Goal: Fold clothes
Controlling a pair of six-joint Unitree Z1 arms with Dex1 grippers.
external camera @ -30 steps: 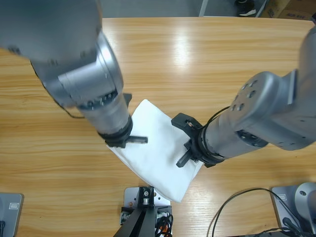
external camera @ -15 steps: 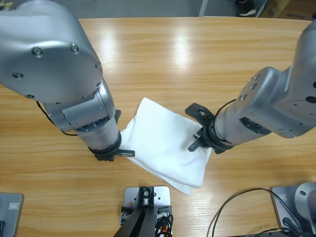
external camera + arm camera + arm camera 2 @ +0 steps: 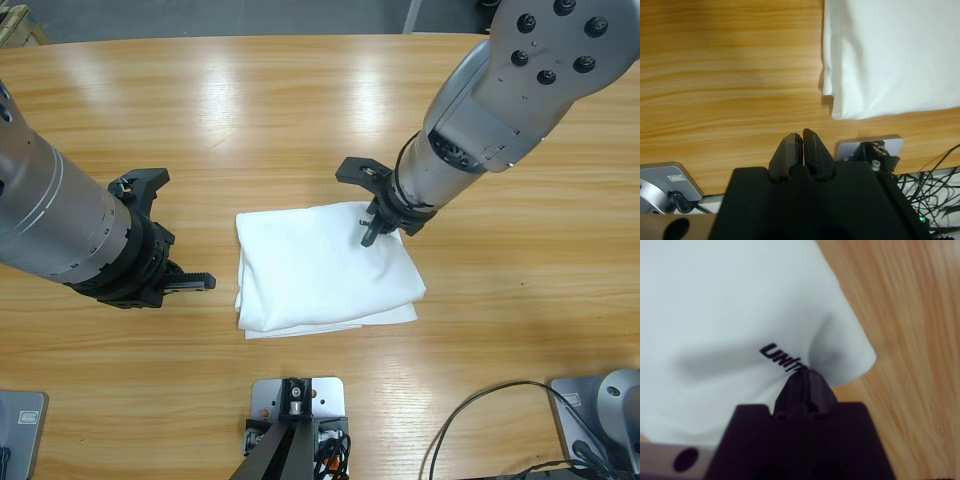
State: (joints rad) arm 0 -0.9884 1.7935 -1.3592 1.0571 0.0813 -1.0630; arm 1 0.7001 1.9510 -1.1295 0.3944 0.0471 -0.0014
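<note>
One folded white shirt, seemingly single; two arms; one table.

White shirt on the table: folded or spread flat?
Folded: the white shirt lies as a compact rectangle with stacked layered edges along its near side.

We read this as robotics lab or test bench, not home. Long wooden table carries two silver-grey robot arms. Loose black cables trail over table's near edge; more cables and small green light show below table edge in left wrist view. Grey floor lies beyond far edge.
</note>
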